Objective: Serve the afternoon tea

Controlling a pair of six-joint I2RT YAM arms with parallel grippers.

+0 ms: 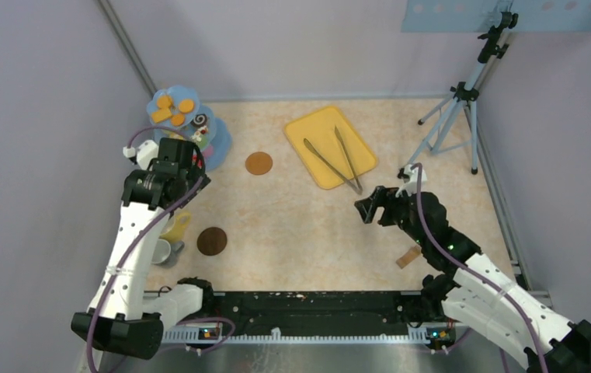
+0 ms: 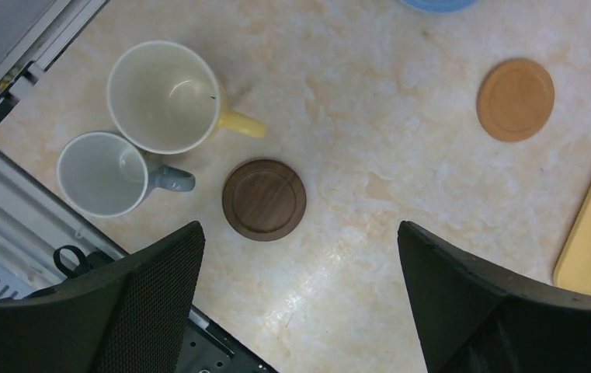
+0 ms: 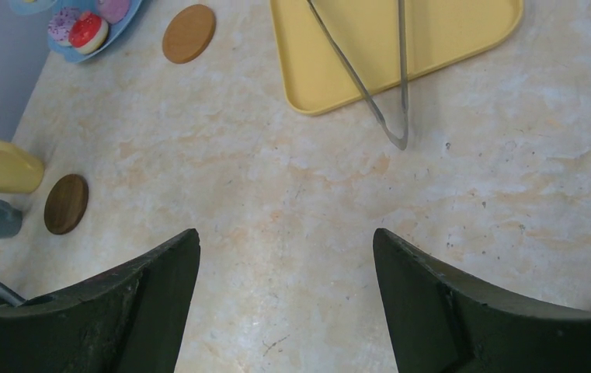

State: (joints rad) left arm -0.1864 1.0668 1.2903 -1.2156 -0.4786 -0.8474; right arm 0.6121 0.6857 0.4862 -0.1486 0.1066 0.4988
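Just beside yellow mug (image 2: 164, 97), grey-white mug (image 2: 104, 173).

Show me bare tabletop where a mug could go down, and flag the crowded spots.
Widest bare patch: mid-table, bordered by the dark coaster, light coaster, yellow tray and wooden block. Crowded: the left edge, where the yellow mug and grey-white mug huddle beside the dark coaster, with the blue stand behind.

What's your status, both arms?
Open, empty, aloft: left gripper, right gripper. Unserved: yellow mug, grey mug side by side, off dark coaster and light coaster. Path clear; tongs on yellow tray.
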